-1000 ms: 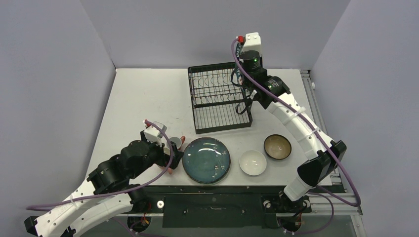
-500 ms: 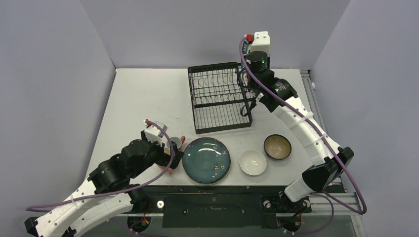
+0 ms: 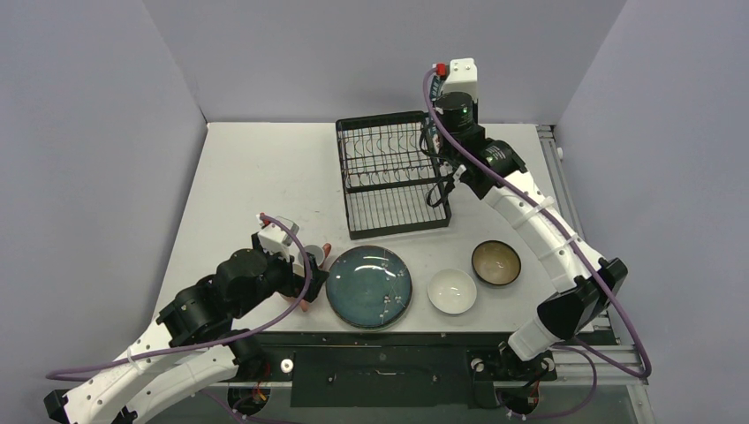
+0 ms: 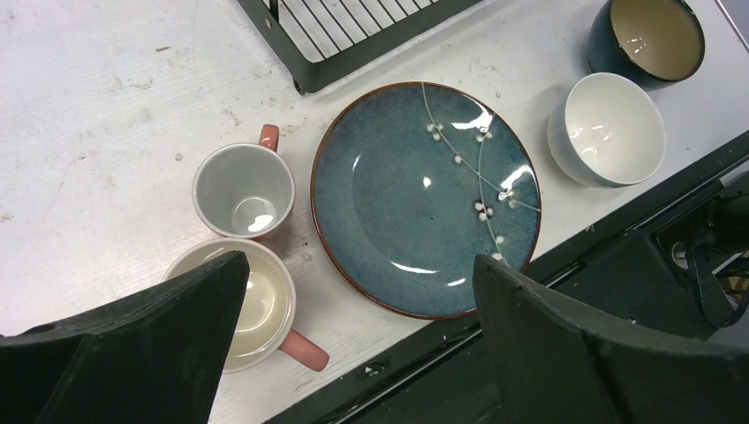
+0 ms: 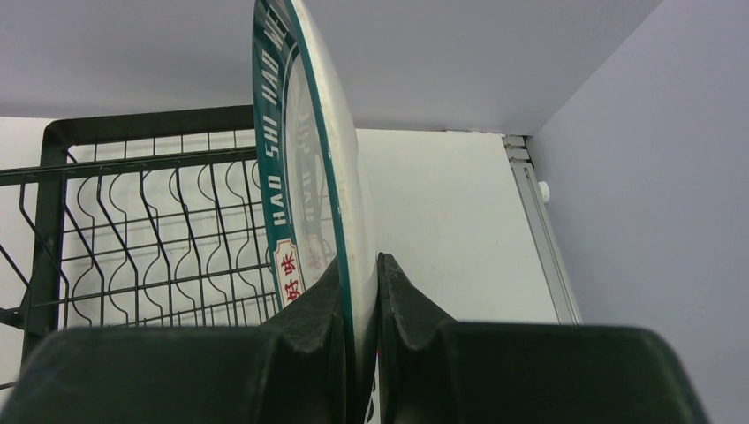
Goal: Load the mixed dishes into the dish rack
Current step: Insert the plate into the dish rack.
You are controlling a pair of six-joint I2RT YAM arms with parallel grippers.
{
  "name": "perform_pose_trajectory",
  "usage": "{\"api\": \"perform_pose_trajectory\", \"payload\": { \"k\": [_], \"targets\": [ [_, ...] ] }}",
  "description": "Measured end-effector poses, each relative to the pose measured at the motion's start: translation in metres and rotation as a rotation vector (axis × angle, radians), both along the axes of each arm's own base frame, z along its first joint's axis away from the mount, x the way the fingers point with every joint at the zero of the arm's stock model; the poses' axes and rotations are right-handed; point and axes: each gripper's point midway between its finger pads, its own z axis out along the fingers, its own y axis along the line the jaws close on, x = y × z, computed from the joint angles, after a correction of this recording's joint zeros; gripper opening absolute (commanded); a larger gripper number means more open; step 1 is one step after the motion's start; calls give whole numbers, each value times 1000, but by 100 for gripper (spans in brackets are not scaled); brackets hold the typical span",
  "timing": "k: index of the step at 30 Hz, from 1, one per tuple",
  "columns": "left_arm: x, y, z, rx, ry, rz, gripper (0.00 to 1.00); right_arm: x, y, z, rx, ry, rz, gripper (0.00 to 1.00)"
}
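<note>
A: Start at the right fingers (image 5: 424, 336): clenched tight on the rim of the green-rimmed plate (image 5: 309, 177), one finger on each face.

B: And that plate is standing on edge, with its lettered face turned left toward the dish rack (image 3: 393, 185).

A: Yes, it's up at the rack's right side, with the wire slots just to its left. I can't tell from here whether the plate touches any wire.

B: Over to the left fingers (image 4: 159, 344).

A: Released, spread wide, nothing between them. They hang above the near left of the desk (image 4: 106, 115).

B: What's underneath?

A: The far pink mug (image 4: 243, 190) and the near pink mug (image 4: 265, 305), both upright with mouths up and tight together. The near one is partly hidden behind a finger. Just right of them the teal plate (image 4: 424, 199) lies flat, a white blossom sprig across it.

B: And outward along the near edge?

A: The white bowl (image 4: 609, 128) is right of the teal plate and apart from it. The dark bowl (image 4: 649, 35) is right again and a touch farther back, close beside the white one. Both sit upright. The rack stands beyond the teal plate, toward the far side of the desk, its flat lower tray on the near side.
</note>
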Motion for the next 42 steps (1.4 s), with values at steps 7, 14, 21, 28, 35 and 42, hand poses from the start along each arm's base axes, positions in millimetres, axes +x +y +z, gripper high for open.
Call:
{"api": "perform_pose_trajectory", "payload": {
  "k": [7,14,21,28,35,42],
  "targets": [
    [0,1,0,4,-3,-1,96,7,6,-15,-13,33,7,0],
    [1,1,0,4,-3,3,96,10,9,-25,-29,57,8,0],
    [1,1,0,4,-3,4,96,8,14,-25,-34,56,14,0],
    [1,1,0,2,-2,5,96,5,16,-27,-45,57,8,0],
    [1,2,0,4,-2,5,96,2,19,-42,-72,81,3,0],
    [1,2,-1,5,-2,3,96,2,19,-43,-72,81,0,10]
  ]
}}
